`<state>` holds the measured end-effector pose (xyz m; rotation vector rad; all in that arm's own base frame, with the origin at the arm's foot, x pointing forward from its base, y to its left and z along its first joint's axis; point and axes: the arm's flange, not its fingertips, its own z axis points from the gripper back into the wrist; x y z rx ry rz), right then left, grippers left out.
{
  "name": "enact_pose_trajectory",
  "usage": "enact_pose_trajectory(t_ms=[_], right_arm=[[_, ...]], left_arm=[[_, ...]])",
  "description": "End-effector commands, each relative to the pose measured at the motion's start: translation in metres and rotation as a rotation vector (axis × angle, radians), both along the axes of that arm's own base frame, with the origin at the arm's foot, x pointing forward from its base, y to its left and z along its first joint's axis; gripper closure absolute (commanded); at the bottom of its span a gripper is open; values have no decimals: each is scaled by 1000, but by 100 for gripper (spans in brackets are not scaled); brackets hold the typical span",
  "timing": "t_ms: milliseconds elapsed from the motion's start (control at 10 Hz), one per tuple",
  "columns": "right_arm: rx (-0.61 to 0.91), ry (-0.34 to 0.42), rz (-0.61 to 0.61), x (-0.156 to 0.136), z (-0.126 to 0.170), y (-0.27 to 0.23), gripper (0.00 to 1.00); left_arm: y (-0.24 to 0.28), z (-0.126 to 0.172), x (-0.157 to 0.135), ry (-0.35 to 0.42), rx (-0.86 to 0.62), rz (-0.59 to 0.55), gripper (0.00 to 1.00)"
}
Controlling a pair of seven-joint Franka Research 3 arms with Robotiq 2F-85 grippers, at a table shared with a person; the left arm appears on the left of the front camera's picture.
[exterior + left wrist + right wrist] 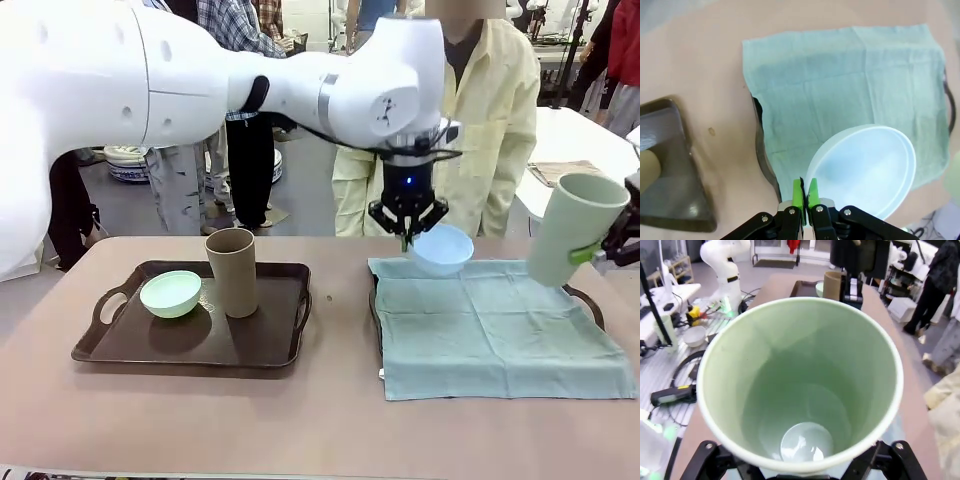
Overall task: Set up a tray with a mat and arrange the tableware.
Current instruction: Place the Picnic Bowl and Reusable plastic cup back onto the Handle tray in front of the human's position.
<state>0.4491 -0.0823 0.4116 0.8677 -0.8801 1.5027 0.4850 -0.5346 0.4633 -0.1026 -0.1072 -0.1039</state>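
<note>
Nearest, the mat (500, 330) covers the right tray (592, 302), the left tray (150, 347) bears the mint green bowl (171, 293) and brown tumbler (232, 272), then the left gripper (407, 238) pinches the light blue bowl (445, 250) by its rim over the mat's far edge, the right gripper (588, 255) clamps the tilted pale green tumbler (572, 225), and a person (500, 120) stands beyond.
</note>
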Motion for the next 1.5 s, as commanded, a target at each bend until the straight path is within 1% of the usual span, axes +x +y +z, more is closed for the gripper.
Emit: enact_pose_trajectory(t_ms=[0,200,300,500,600,700,1000,1100,1400], right_arm=[[-40,31,2,4,-23,-2,17],[-61,23,16,6,-41,1,17],[-69,36,10,9,-52,3,17],[-65,45,3,13,-64,4,17],[-80,30,-13,14,-57,5,17],[-62,65,-1,12,-58,2,17],[-68,63,-5,13,-60,2,17],[-72,65,14,15,-70,5,17],[-76,40,45,22,-96,21,17]], left_arm=[[9,-16,-7,29,-26,-23,96],[11,-29,-6,28,-49,-21,96],[8,-38,-4,38,-48,-12,96],[4,-51,-3,58,-46,5,96],[6,-46,-5,49,-3,-26,96],[2,-47,-2,45,-22,8,96],[1,-50,-2,49,-18,4,96],[-1,-57,0,72,-44,-6,96],[-12,-73,-2,60,-40,-28,96]])
